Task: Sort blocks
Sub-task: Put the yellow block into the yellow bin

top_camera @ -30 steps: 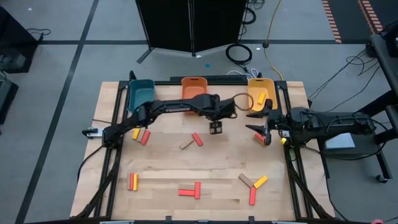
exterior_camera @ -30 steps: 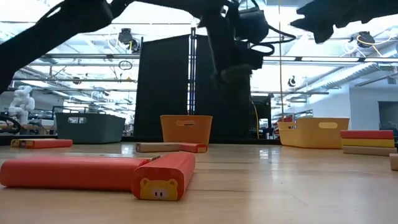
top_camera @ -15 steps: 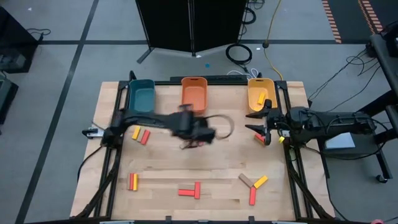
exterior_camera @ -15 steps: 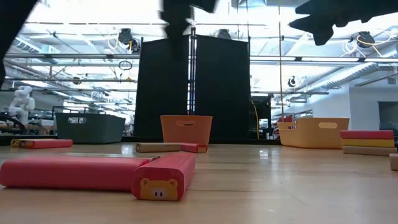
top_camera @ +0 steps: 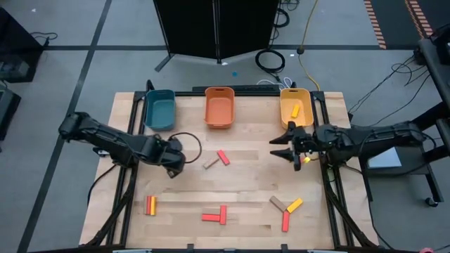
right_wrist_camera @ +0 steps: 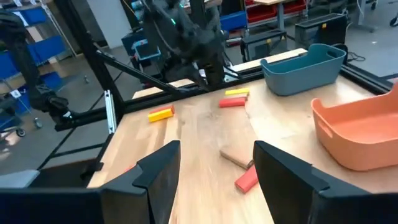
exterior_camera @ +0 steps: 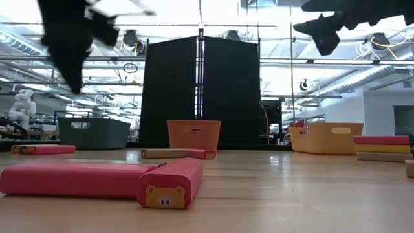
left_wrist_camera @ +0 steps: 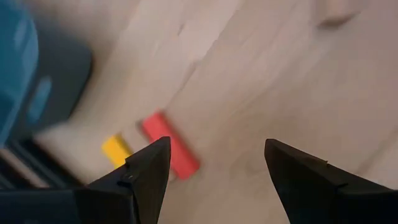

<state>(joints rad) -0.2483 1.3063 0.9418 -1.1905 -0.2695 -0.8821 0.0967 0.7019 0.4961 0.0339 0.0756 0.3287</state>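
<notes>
Lying flat on pale wood (top_camera: 246, 197), smooth rectangular blocks (top_camera: 223, 157).

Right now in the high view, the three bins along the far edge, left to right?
teal bin → orange bin → yellow bin, which has a yellow block in it.

- A grey floor (top_camera: 63, 42) is spreading around the wooden worktop (top_camera: 246, 179), crossed by dark taped lines.
- A tall black panel (exterior_camera: 200, 90) is standing behind the worktop — cables (top_camera: 271, 60) are coiling on the floor beside it.
- Bright ceiling lights are glaring between overhead beams (exterior_camera: 362, 71).
- Blue storage bins (right_wrist_camera: 37, 56) are sitting on racks in the room beyond.
</notes>
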